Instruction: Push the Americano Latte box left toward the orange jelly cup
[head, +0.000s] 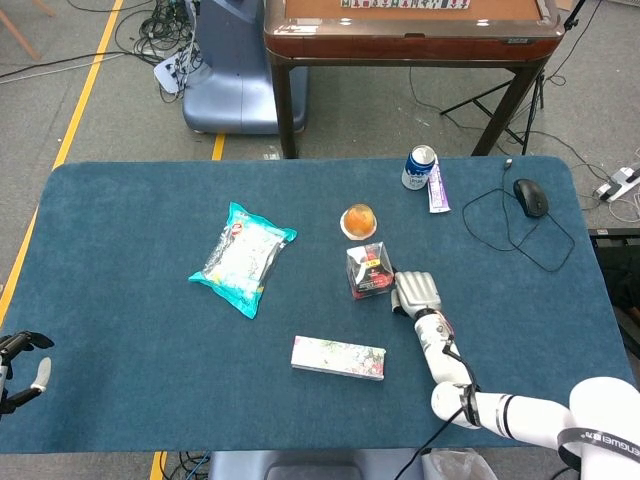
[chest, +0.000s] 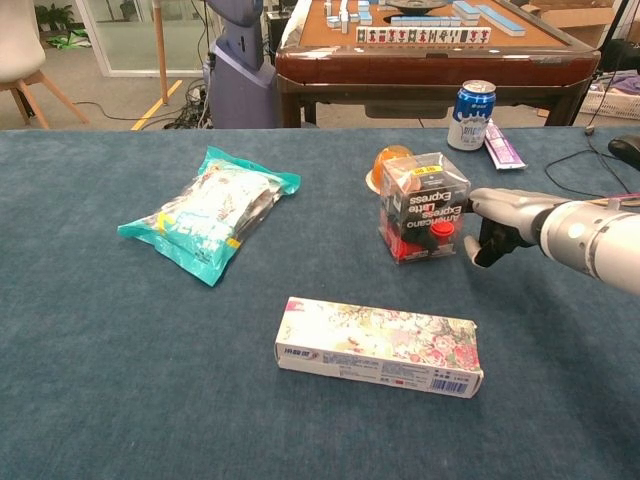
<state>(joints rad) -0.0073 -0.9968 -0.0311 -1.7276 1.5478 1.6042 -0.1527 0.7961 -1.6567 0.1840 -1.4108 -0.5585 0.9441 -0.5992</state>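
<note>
The Americano Latte box is a clear cube with black and red contents, standing just in front of the orange jelly cup, which it partly hides in the chest view. My right hand presses its fingers flat against the box's right side, holding nothing. At the table's front left corner my left hand hangs with its fingers apart and nothing in it; the chest view does not show it.
A teal snack bag lies to the left. A long floral box lies near the front. A blue can, a purple tube and a mouse with its cable sit at the back right.
</note>
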